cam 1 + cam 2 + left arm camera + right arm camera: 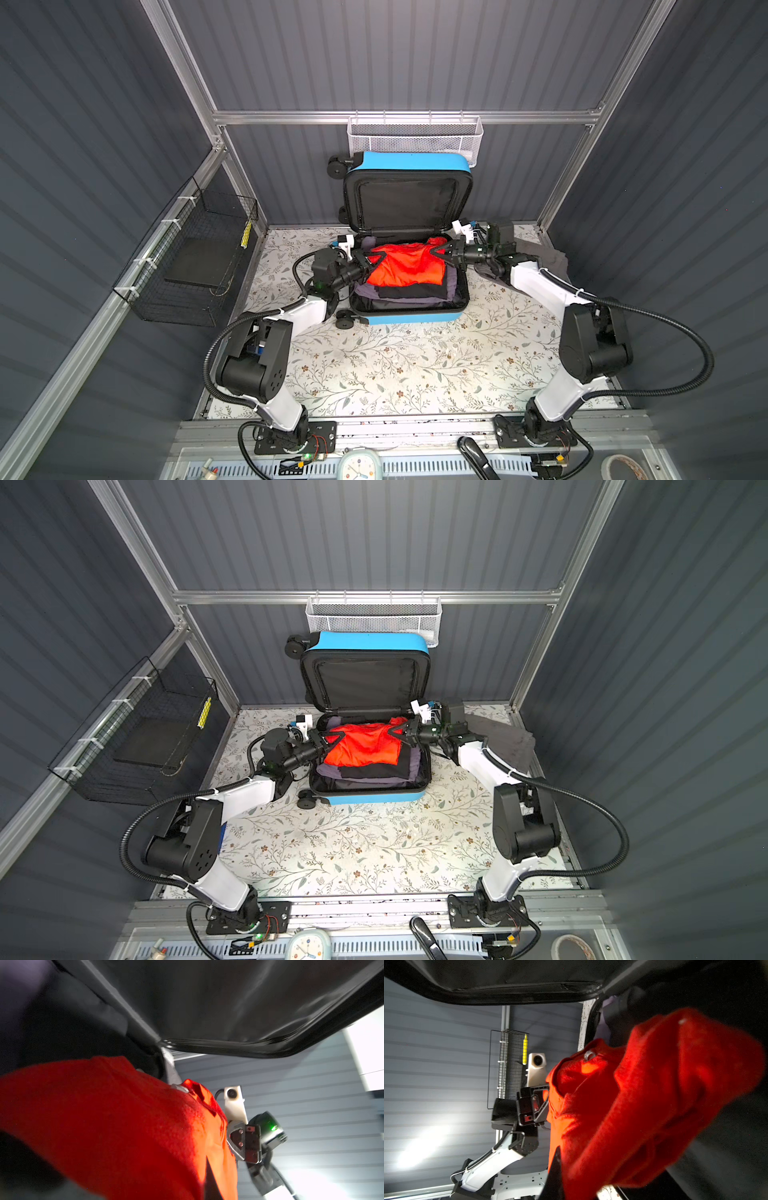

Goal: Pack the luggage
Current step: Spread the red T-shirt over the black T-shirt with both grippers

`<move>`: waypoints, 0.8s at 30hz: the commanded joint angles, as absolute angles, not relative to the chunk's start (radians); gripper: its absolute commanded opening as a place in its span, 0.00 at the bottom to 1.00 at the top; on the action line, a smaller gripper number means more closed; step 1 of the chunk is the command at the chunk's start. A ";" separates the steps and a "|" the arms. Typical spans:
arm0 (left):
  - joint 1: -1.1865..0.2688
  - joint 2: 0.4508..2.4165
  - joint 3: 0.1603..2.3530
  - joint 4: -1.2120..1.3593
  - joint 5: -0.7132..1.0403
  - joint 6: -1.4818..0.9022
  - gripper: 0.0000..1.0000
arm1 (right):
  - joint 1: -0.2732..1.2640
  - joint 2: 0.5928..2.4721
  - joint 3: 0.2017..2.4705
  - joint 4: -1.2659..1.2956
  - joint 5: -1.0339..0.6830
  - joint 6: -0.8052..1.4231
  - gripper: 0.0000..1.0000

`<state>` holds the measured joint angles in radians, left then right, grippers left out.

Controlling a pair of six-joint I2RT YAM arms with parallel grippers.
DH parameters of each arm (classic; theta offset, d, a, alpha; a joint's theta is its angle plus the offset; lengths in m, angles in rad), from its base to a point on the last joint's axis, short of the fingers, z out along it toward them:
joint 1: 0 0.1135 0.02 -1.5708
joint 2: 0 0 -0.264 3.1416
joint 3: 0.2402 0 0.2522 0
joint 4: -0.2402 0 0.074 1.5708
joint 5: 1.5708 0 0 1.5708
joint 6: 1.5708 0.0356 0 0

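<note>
On the left wall, black wire basket: a dark flat pad on its floor, yellow tag on its end panel. At the back centre of the floral tabletop, the luggage lies open, blue shell down. Its lid stands upright against the back wall, black lining facing forward. The lower half holds folded dark and purple clothes, with a red garment on top. White mesh basket hangs on the back rail just above the lid; contents too faint to tell. Right of the case, a grey cloth lies on the tabletop behind the right arm.

Left arm: elbow raised, forearm reaching in over the case's left rim. Left gripper clenched on the red garment's left edge. Right arm mirrors it over the right rim, with the right gripper clenched on the garment's right edge. Both wrist views show red cloth bunched close to the lens.
</note>
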<state>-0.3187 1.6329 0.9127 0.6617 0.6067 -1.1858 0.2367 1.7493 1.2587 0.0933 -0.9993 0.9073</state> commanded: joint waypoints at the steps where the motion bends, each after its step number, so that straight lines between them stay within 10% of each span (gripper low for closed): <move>1: -0.313 1.612 1.005 0.402 0.629 -0.905 0.00 | 0.233 1.791 1.323 0.075 -1.042 0.811 0.00; 15: -0.350 1.795 1.052 0.369 0.598 -0.824 0.00 | 0.186 1.960 1.383 -0.044 -1.007 0.677 0.00; 24: -0.351 1.766 0.970 0.368 0.557 -0.818 0.64 | 0.159 1.908 1.234 0.007 -0.943 0.699 0.40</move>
